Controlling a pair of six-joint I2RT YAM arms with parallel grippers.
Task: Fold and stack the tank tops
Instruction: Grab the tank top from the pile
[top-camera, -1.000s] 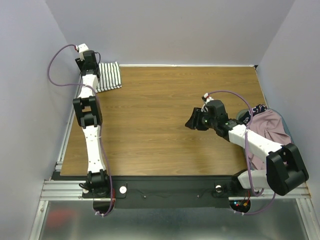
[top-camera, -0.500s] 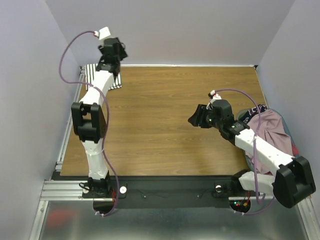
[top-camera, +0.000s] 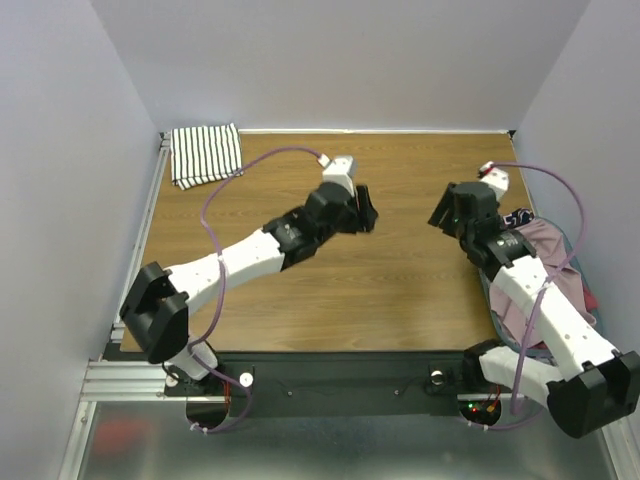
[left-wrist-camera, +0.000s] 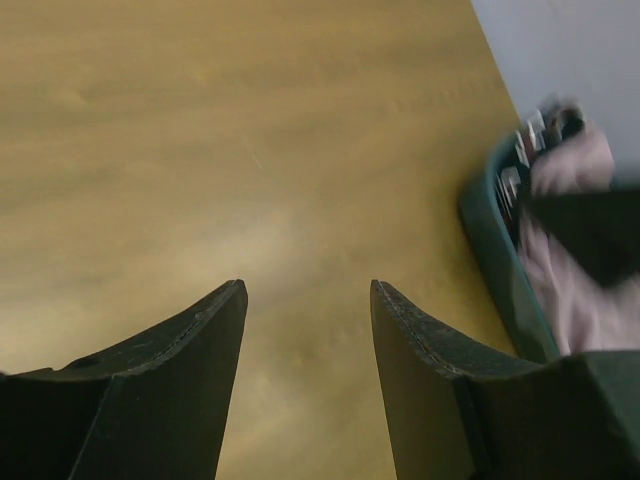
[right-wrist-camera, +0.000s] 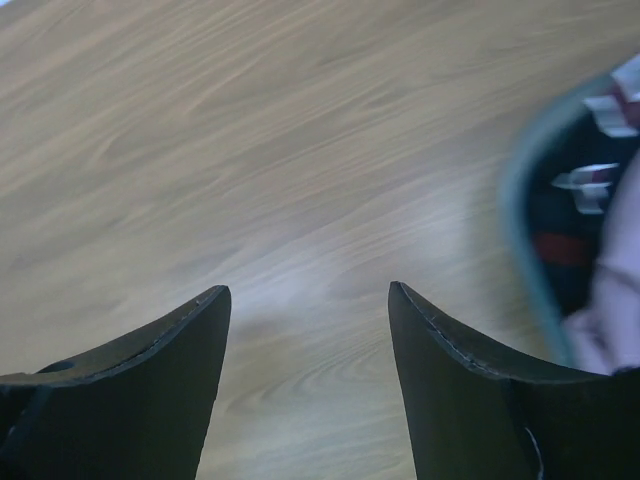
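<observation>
The left claw (left-wrist-camera: 305, 290) hangs over the middle of the table (top-camera: 400, 300), jaws parted and nothing between them. The right claw (right-wrist-camera: 308, 292), jaws likewise wide and empty, hovers just beside the basket (left-wrist-camera: 490, 250) at the table's right edge. The pink top (top-camera: 548, 248) lies heaped in that basket, beside darker cloth (top-camera: 517, 217). The striped top (top-camera: 207, 153) sits folded at the far left corner, well apart from both arms. The pink top looks light, limp and quick to bunch. A pinch at a shoulder strap or hem edge, lifted clear of the other cloth, would likely free it alone. For spreading, one claw at each corner.
</observation>
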